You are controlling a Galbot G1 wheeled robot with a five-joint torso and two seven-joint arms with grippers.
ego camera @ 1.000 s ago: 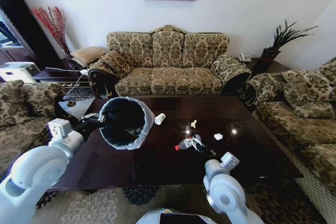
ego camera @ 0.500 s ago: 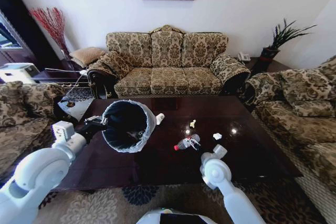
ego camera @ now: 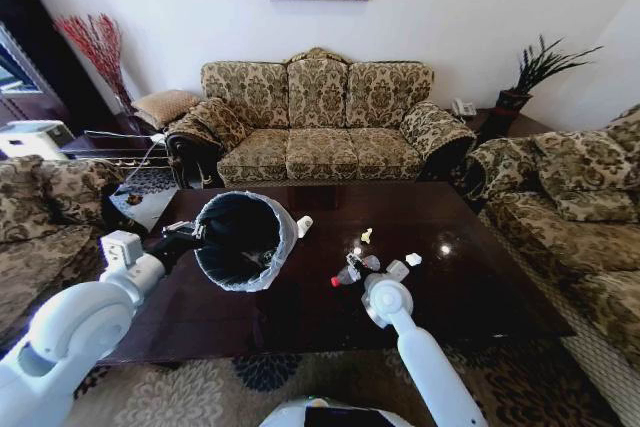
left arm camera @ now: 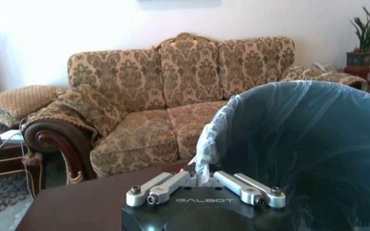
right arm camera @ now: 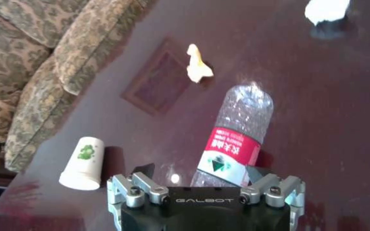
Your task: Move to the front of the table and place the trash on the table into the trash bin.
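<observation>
Bottle (right arm camera: 234, 139) lying on its side on table (ego camera: 470, 292), sitting between spread right gripper (right arm camera: 205, 185) fingers, risking rolling away; left gripper (left arm camera: 204, 180) pinching bin (ego camera: 243, 237) rim, liner possibly slipping.

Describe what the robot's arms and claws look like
Both arms are smooth, glossy white tubes with rounded joints. The left arm ends in a boxy white wrist block, the right arm in a round white joint. Each claw has a black base marked GALBOT and silver metal finger links with dark bolts: left claw, right claw.
</observation>
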